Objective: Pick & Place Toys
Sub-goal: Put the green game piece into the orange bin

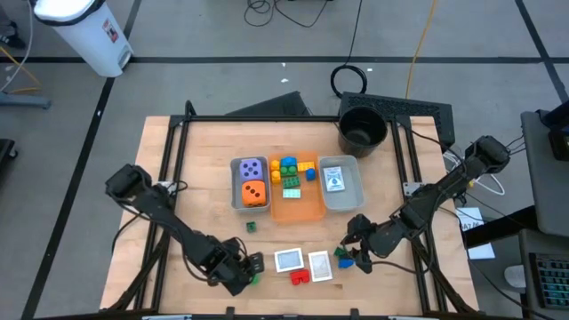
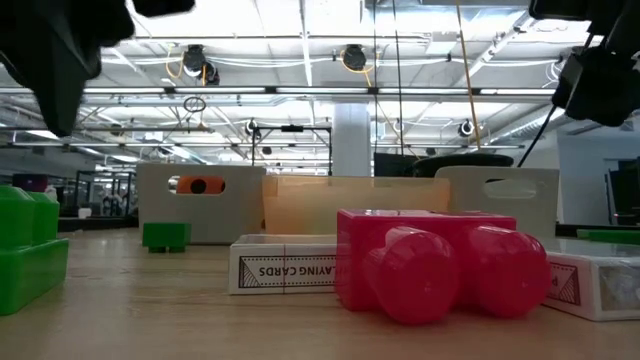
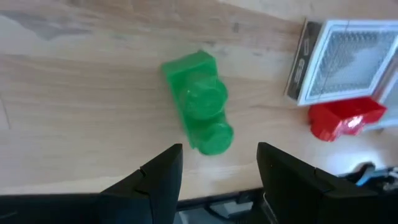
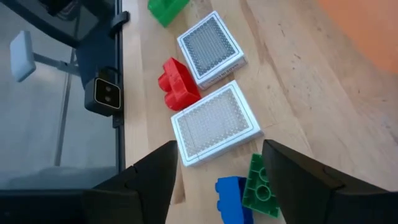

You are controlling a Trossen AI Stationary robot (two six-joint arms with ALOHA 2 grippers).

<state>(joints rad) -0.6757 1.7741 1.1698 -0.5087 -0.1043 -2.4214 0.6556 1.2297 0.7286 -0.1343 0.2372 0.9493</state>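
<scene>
Both claws are seen with their fingers apart and nothing held between them. At the table's near left, the left gripper (image 3: 217, 171) is held low over a green brick (image 3: 200, 102) that lies on the bare wood just ahead of the parted fingers; no contact with it can be made out. At the near right, the right gripper (image 4: 217, 171) is poised above a blue brick (image 4: 229, 196) and a second green brick (image 4: 260, 185), which lie touching each other; whether the fingers touch them cannot be told.

Between the two grippers, near the table's front edge, a red brick (image 1: 300, 276) is flanked by two whitish card packs (image 1: 289, 260), one just behind it to the left and one just beside it on the right. A small green brick (image 1: 252, 228) lies alone farther back.

At the table's middle, three trays stand side by side: a purple die (image 1: 252, 168) and an orange die (image 1: 254, 191) are held in the left grey tray (image 1: 235, 187), a heap of bricks (image 1: 293, 172) in the orange tray (image 1: 298, 209), and a card (image 1: 334, 179) in the right grey tray (image 1: 351, 196).
</scene>
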